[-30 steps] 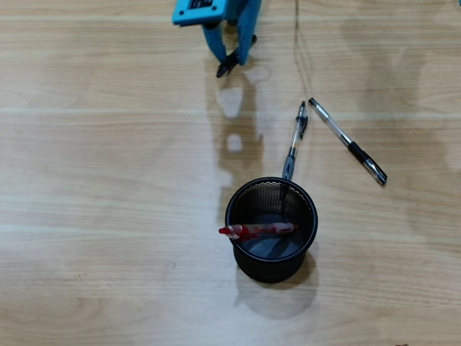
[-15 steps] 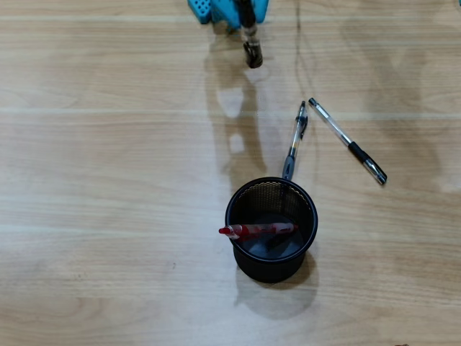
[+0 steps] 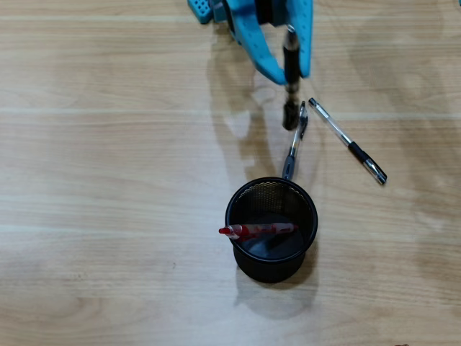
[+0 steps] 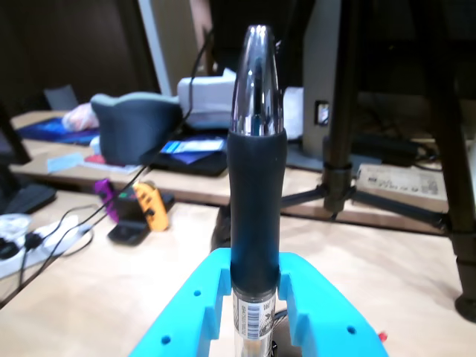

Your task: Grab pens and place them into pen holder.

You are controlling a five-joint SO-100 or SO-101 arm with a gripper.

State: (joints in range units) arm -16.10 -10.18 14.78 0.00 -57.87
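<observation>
- Black wire-mesh pen holder (image 3: 271,229) stands upright on the wooden bench (image 3: 108,180), in the lower middle of the overhead view.
- Red pen (image 3: 257,231) lies tilted across the holder's mouth; its left end rests on the left rim and pokes slightly past it.
- One clear-barrelled pen (image 3: 294,141) lies flat on the bench just above the holder in the overhead view; its lower end touches or passes behind the holder's top rim.
- A second clear-barrelled pen (image 3: 348,142) with a black rubber section lies diagonally on the bench to the right of the first, apart from it and from the holder.
- Blue gripper (image 3: 286,71) enters from the top edge of the overhead view and is pinched on a further pen (image 4: 254,186).
- In the wrist view this held pen stands between the blue fingers (image 4: 320,301), black rubber section and silver tip pointing up in the picture.
- In the overhead view the held pen's tip hangs just beside the upper end of the first clear-barrelled pen; contact cannot be determined.
</observation>
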